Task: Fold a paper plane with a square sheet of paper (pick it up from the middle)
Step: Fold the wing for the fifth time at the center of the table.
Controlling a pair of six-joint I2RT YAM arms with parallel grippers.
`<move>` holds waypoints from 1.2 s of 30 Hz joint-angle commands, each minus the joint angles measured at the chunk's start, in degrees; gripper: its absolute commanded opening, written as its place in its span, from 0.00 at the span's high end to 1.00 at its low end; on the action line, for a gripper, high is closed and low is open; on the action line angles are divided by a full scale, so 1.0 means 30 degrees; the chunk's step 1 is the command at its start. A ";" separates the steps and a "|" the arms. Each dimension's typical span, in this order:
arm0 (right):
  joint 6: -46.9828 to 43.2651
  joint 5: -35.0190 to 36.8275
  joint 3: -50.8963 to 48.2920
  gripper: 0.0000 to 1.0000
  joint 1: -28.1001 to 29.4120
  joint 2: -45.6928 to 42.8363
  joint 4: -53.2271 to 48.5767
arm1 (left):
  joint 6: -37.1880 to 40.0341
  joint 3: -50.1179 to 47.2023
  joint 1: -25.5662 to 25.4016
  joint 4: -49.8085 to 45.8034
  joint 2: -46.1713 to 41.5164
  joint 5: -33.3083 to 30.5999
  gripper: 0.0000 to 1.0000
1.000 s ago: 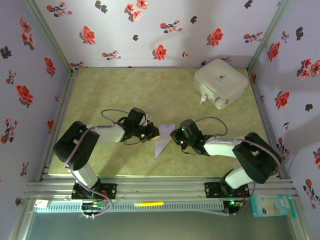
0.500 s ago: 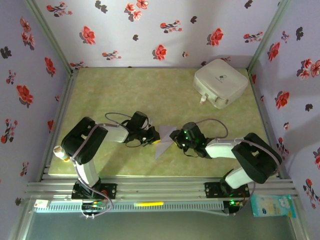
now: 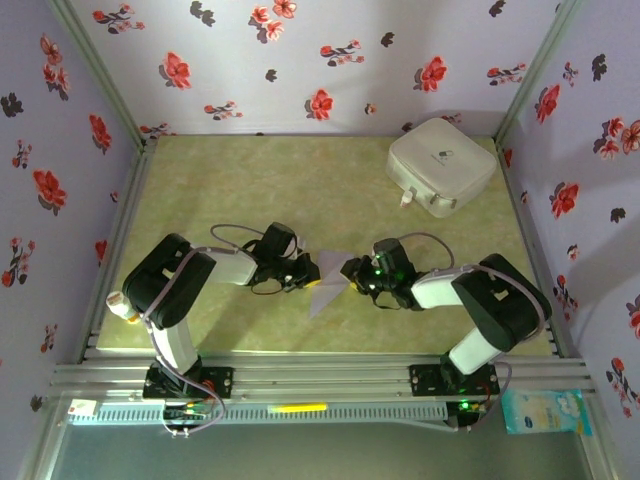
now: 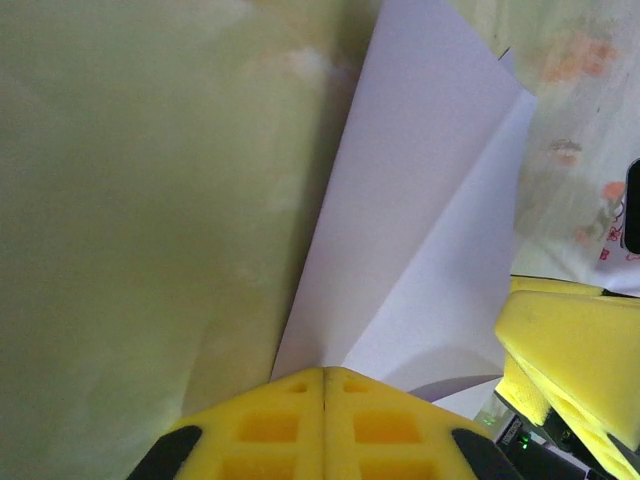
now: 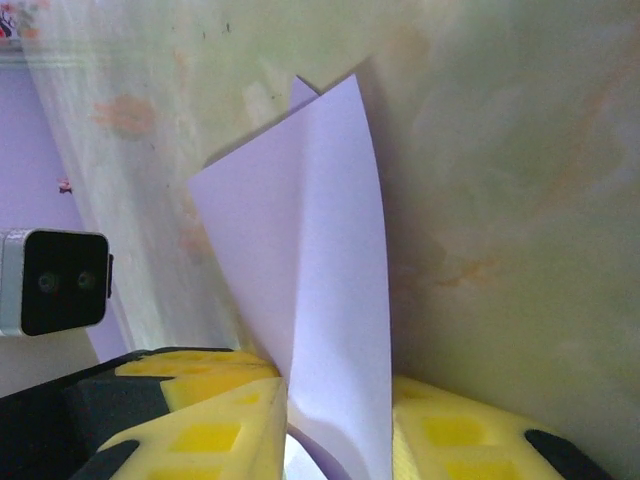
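Note:
The square sheet of paper [image 3: 328, 291], pale lavender and partly folded with a diagonal crease, stands up off the table between both grippers. My left gripper [image 3: 313, 270] holds its left edge. In the left wrist view the yellow pads [image 4: 323, 372] press together, and the sheet [image 4: 430, 230] fans out from their tip. My right gripper [image 3: 350, 272] is at the sheet's right side. In the right wrist view its two pads stand apart [image 5: 338, 430], and the folded sheet [image 5: 310, 270] rises through the gap, against the right pad.
A white rounded box [image 3: 442, 166] sits at the back right of the green table [image 3: 250, 190]. Flowered walls close in the sides and back. The right gripper's yellow pad [image 4: 565, 345] shows at the right of the left wrist view.
The left arm folded lower and its gripper came down. The sheet still looks about as wide between the grippers. The right arm's forearm drew in and its gripper turned slightly.

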 commanded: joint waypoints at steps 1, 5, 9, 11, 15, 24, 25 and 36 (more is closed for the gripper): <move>-0.1061 -0.0819 0.0467 0.76 -0.0316 0.0363 0.0130 | 0.0795 -0.0040 -0.0124 -0.1176 0.0149 -0.0495 0.94; -0.1816 -0.1269 0.0873 0.82 -0.0470 0.0605 -0.0475 | 0.1234 0.0190 -0.0124 -0.1399 -0.0118 -0.0354 0.94; -0.2226 -0.1654 0.1342 0.89 -0.0559 0.0810 -0.0903 | 0.1416 0.0395 -0.0127 -0.1407 -0.0699 -0.0201 0.91; -0.2174 -0.1517 0.1351 0.94 -0.0560 0.0663 -0.1012 | 0.1425 0.0219 -0.0124 -0.1485 -0.1852 -0.0876 0.87; -0.1212 -0.0873 0.1359 0.98 -0.0550 0.0095 -0.1122 | 0.3034 0.0083 -0.0127 -0.2864 -0.4903 -0.3025 0.70; 0.2540 0.3065 0.1666 1.00 0.0500 -0.1209 -0.2035 | 0.7556 0.0103 -0.2194 -0.6163 -0.6949 -0.6176 0.66; 0.2621 0.3361 0.1933 1.00 0.0727 -0.1287 -0.2501 | 0.7983 0.0090 -0.2691 -0.6438 -0.6993 -0.6795 0.66; 0.3113 0.3876 0.2525 1.00 0.1463 -0.1244 -0.3281 | 1.1554 0.1423 -0.6606 -0.8293 -0.5529 -1.1931 0.58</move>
